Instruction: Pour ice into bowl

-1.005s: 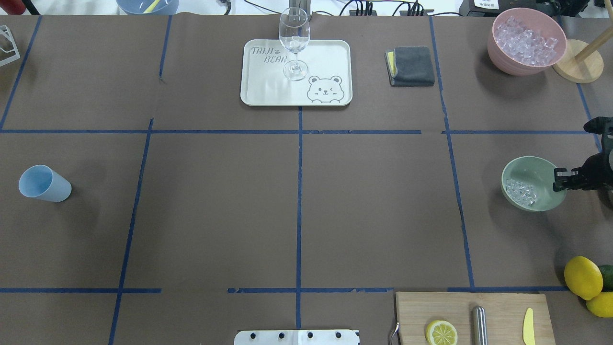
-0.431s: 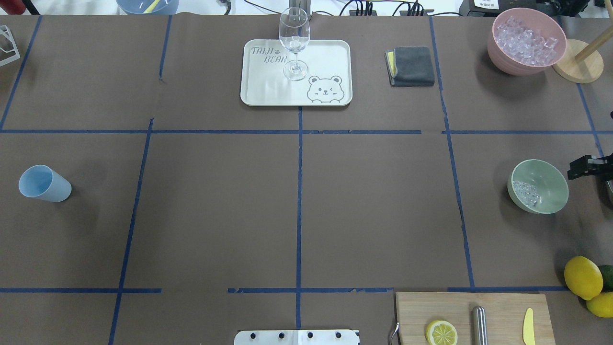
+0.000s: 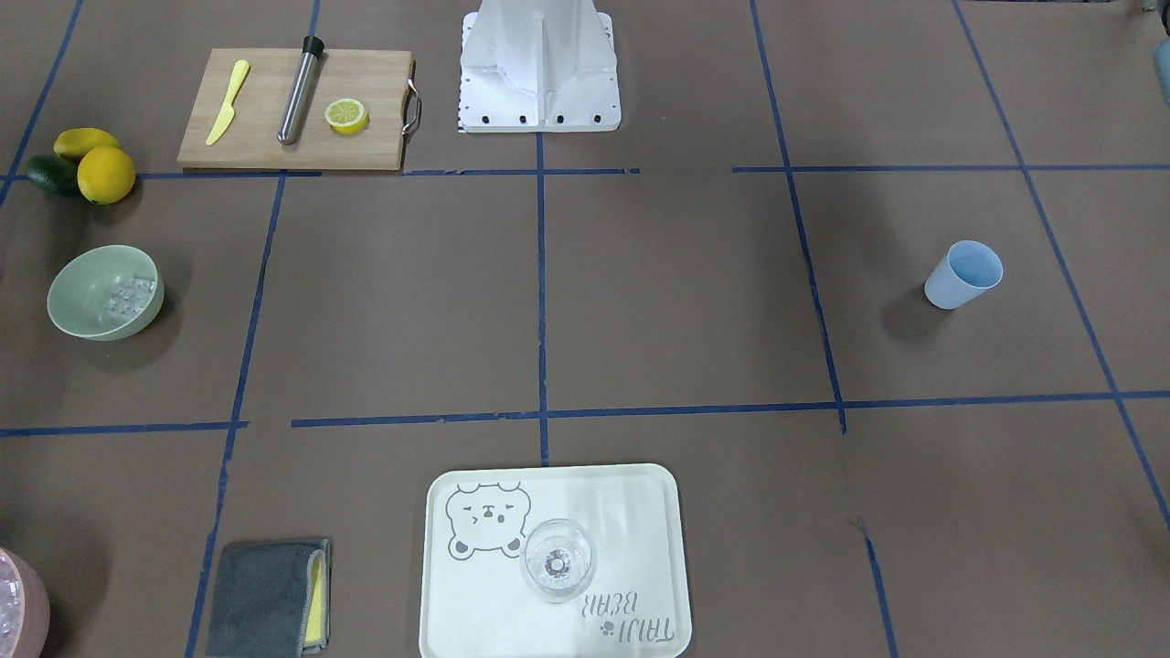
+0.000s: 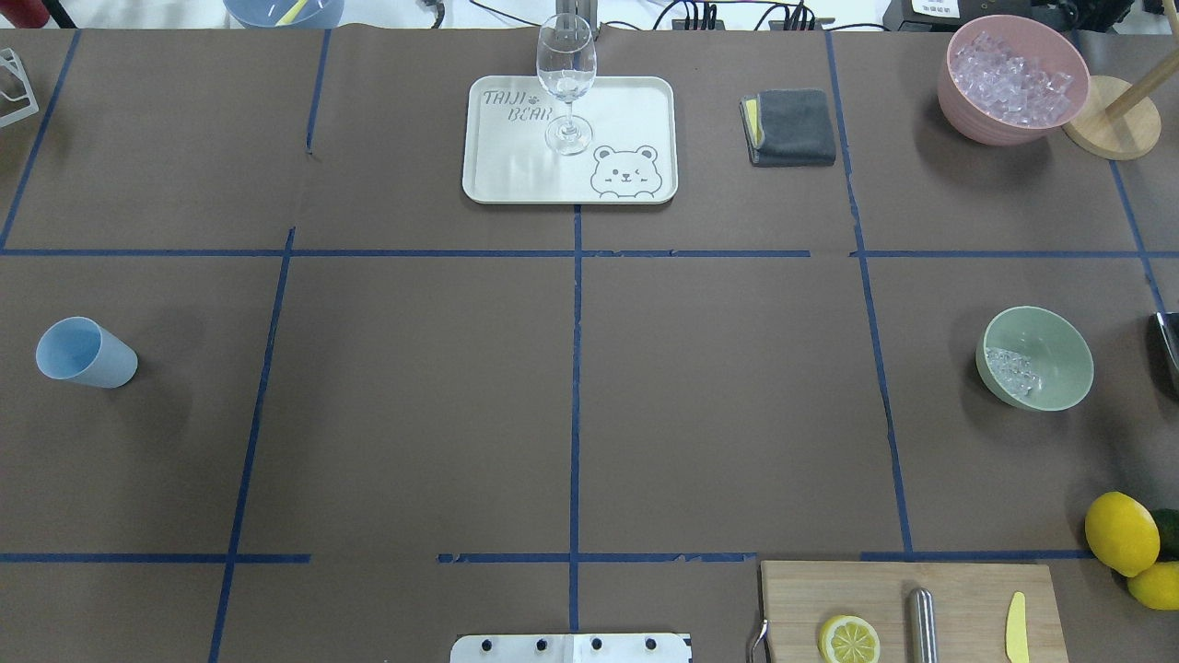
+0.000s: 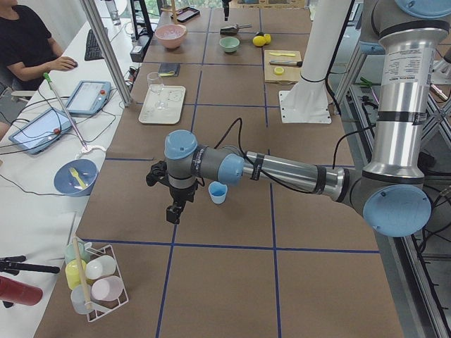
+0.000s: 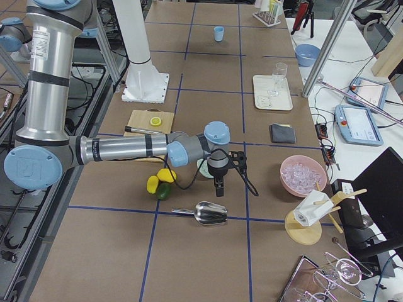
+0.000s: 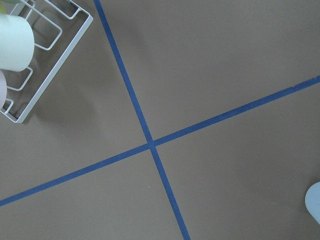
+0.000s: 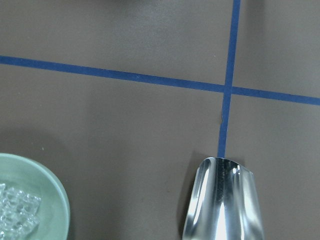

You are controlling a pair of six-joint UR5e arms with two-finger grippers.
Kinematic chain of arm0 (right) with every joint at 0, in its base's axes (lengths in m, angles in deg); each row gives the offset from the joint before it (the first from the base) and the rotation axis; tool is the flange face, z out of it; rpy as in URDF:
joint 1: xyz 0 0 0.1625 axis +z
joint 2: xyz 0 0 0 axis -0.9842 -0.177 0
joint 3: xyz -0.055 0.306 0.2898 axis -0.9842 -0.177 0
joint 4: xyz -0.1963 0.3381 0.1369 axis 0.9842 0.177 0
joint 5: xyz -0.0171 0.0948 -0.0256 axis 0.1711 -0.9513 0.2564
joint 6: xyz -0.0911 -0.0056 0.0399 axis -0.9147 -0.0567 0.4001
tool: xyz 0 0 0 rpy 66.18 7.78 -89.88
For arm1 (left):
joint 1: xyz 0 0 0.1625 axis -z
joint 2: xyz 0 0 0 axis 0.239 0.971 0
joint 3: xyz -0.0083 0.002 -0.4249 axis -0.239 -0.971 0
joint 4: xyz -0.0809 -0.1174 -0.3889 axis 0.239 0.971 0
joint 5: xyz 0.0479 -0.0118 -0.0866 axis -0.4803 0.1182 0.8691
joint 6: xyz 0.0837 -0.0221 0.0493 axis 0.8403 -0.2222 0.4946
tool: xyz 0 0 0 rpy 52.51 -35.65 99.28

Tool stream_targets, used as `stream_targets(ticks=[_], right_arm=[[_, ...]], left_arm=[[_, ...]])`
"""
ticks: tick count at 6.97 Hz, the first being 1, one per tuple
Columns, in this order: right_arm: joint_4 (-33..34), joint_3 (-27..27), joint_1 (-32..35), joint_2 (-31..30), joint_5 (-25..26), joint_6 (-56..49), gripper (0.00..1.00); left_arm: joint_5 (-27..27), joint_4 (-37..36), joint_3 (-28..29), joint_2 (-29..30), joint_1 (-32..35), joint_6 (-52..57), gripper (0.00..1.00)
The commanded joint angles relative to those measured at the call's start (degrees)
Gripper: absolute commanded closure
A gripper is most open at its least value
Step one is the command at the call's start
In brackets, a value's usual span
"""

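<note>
Green bowl (image 4: 1055,339) holds the ice (image 4: 1011,371), so I want the right gripper (image 6: 218,187) lifted straight clear of its rim; can't tell its jaw opening.

Bright, even light comes from above. Soft shadows lie on the table (image 4: 718,387) beside the bowl (image 4: 1057,350). The metal scoop (image 8: 223,202) shows strong glare. All views are sharp.

Brown table (image 4: 414,414): green bowl (image 4: 1061,353), blue cup (image 4: 86,353), tray (image 4: 516,175), cloth (image 4: 792,127), cutting board (image 4: 967,589), lemons (image 4: 1121,533), scoop (image 6: 210,214), pink bowl (image 4: 976,124).
</note>
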Motion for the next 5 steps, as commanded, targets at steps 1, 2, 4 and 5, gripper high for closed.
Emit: stream_targets(ticks=[1, 2, 4, 5], right_arm=[[6.35, -0.79, 9.4, 0.09, -6.1, -16.08, 0.0], [8.55, -0.79, 11.7, 0.0, -6.98, -19.1, 0.0], [7.97, -1.32, 13.04, -0.61, -9.54, -19.04, 0.0], [7.96, -2.02, 12.95, -0.79, -9.36, -19.13, 0.0]], left_arm=[[0.2, -0.32, 0.15, -0.18, 2.38, -0.01, 0.0], [0.2, -0.5, 1.1, -0.1, 3.08, -0.01, 0.0], [1.24, -1.72, 2.52, -0.88, 3.26, -0.36, 0.0], [3.43, -3.56, 2.52, -0.89, 3.26, -0.45, 0.0]])
